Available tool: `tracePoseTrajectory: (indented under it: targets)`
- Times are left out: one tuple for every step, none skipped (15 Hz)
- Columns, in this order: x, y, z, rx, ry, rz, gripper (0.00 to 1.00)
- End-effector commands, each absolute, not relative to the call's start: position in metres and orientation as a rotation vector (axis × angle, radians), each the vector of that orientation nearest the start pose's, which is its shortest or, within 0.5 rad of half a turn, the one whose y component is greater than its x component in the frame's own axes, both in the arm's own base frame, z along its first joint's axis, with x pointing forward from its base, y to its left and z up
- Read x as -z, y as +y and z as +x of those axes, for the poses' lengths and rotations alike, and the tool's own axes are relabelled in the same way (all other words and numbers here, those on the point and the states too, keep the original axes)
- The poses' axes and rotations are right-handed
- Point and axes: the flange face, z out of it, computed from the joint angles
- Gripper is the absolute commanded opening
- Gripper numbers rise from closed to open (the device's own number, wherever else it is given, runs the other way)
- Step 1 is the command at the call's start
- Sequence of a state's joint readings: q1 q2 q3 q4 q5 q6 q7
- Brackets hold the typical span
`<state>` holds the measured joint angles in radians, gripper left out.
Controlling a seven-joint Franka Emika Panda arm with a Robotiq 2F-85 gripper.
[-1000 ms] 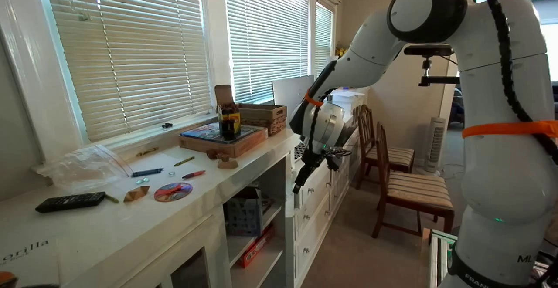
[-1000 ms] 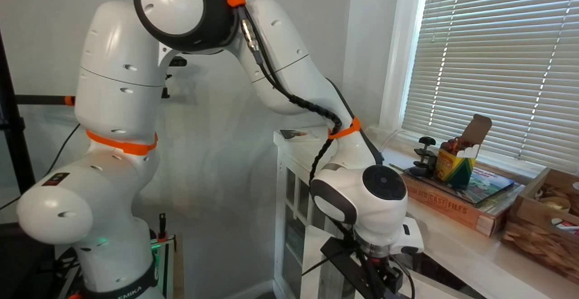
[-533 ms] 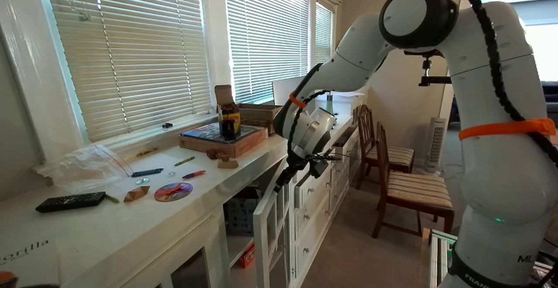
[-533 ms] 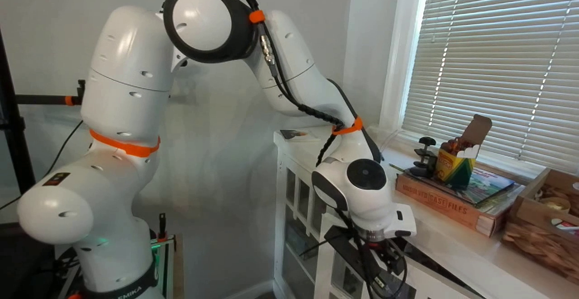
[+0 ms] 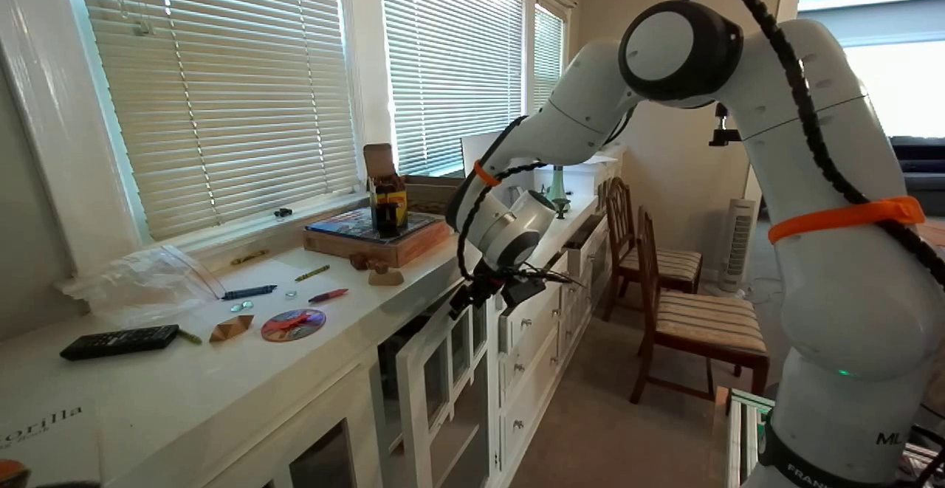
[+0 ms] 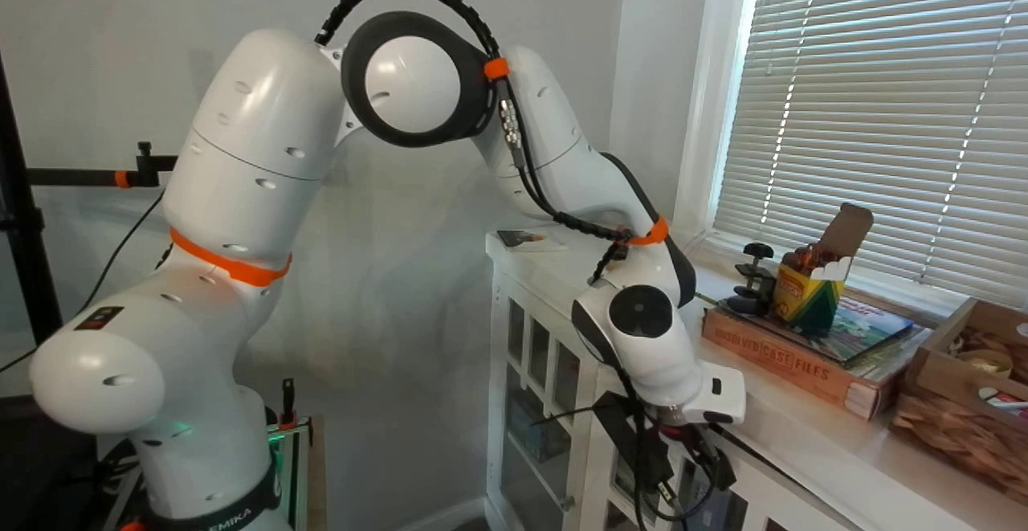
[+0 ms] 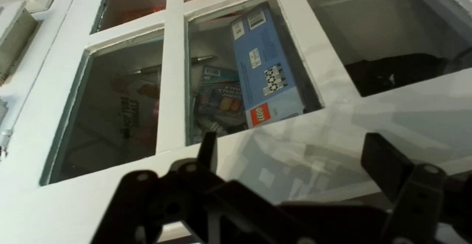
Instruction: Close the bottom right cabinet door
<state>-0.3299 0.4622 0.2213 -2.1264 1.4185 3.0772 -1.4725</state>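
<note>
White counter [image 5: 221, 373] — cabinet door [image 5: 449, 407] ajar (pincer [image 7: 291, 153] spread)

In an exterior view the camera faces a wall [image 6: 450, 274], in an exterior view along the desk [image 5: 162, 399]; both share the Franka arm [image 6: 249, 161]. Wrist view: close on the cabinet door [image 7: 175, 89].

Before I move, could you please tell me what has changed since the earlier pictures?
The white-painted wooden cabinet door with glass panes has swung toward shut but remains ajar; the jaws followed it inward and stand open, holding nothing. The black rectangular remote control and brown wooden chairs stayed put.
</note>
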Motion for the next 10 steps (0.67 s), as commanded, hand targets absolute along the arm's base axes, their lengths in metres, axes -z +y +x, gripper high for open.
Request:
tracePoseTrajectory:
  targets:
    - [-0.201,-0.142,0.562,0.918,0.254,-2.916,1.00]
    - [-0.204,-0.142,0.566,0.940,0.246,-2.924,1.00]
    - [-0.204,-0.141,0.569,0.951,0.229,-2.928,1.00]
    - [-0.205,-0.142,0.573,0.969,0.214,-2.933,1.00]
    - [-0.206,-0.143,0.576,0.988,0.203,-2.937,1.00]
    - [-0.206,-0.143,0.578,0.996,0.195,-2.938,1.00]
    - [-0.205,-0.144,0.579,1.004,0.188,-2.937,1.00]
    - [-0.204,-0.144,0.578,1.003,0.189,-2.934,1.00]
    - [-0.199,-0.142,0.571,0.973,0.199,-2.941,1.00]
    - [-0.190,-0.136,0.553,0.899,0.211,-2.937,1.00]
